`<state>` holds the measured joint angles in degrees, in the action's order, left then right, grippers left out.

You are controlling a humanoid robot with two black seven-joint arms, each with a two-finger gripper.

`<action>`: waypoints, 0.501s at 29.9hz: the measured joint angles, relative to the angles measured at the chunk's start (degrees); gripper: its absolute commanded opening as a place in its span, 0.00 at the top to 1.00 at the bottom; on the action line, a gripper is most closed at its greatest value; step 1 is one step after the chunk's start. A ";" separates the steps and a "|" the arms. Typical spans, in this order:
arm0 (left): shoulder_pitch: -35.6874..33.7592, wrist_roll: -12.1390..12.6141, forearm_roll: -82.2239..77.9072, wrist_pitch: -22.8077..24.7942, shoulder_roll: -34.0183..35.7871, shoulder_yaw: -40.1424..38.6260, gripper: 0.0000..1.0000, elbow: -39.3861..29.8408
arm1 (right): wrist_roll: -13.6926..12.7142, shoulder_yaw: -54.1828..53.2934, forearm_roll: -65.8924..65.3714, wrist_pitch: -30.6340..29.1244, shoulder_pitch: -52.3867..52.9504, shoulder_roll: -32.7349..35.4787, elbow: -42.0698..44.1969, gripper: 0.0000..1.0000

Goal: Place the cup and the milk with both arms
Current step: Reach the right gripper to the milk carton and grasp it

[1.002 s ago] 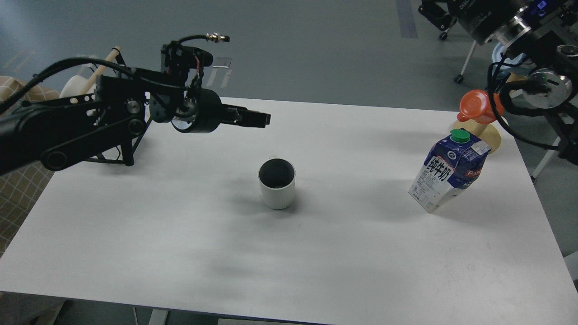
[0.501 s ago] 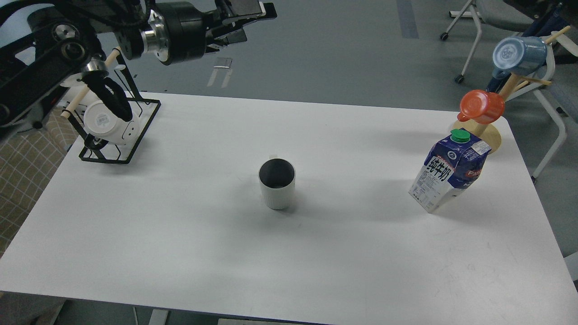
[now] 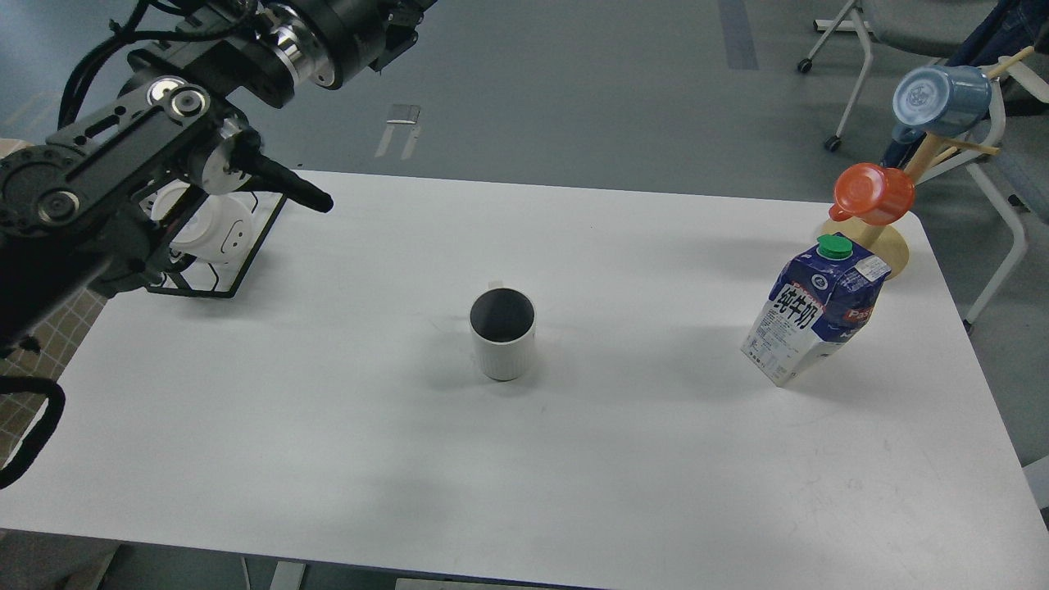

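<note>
Left tool past the top edge (opening cannot be told), cup (image 3: 502, 333) and milk carton (image 3: 814, 310) standing untouched

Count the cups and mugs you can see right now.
4: a white cup mid-table, an orange mug and a blue mug on the wooden stand at right, and a white mug in the black rack at left. The left arm may hide more.

A white ribbed cup (image 3: 502, 333) stands upright near the middle of the white table (image 3: 328, 426), its dark inside open to view. Well to the right of the cup stands a blue and white milk carton (image 3: 813, 318) with a green cap. Just behind the carton, a wooden mug tree (image 3: 889, 246) carries an orange mug (image 3: 873, 193) and a blue mug (image 3: 938, 100). Far left of the cup, a black wire rack (image 3: 238, 262) holds a white mug (image 3: 215, 232), with the left arm (image 3: 123, 172) raised over it, its gripper cut off at the top edge.
</note>
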<state>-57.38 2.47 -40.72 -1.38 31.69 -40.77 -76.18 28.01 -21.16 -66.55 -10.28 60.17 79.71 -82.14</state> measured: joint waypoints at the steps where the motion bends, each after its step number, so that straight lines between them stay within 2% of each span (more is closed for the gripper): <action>1: 0.23 -0.03 0.00 -0.61 -0.13 -0.04 0.02 0.06 | 0.00 1.46 -2.61 2.81 -0.70 0.79 -0.52 0.00; 5: 2.48 -0.03 0.03 -1.68 -0.46 -1.13 0.02 -0.03 | 0.00 9.90 -10.47 15.33 -2.75 1.90 -1.38 0.00; 10: 4.40 0.16 0.04 -1.80 -2.87 -6.41 0.02 -0.45 | 0.01 22.01 -17.21 31.02 -3.14 1.48 -1.60 0.00; 13: 5.08 0.35 0.04 -1.80 -3.84 -8.24 0.02 -0.50 | 0.01 26.30 -19.30 36.50 -3.37 0.86 -1.63 0.00; 15: 5.31 0.38 0.04 -1.80 -4.20 -8.61 0.02 -0.53 | 0.00 28.63 -20.56 37.82 -3.52 -0.10 -1.67 0.00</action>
<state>-52.07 2.86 -40.68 -3.18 27.49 -49.38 -76.72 28.01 7.46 -87.11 27.55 56.65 79.61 -83.81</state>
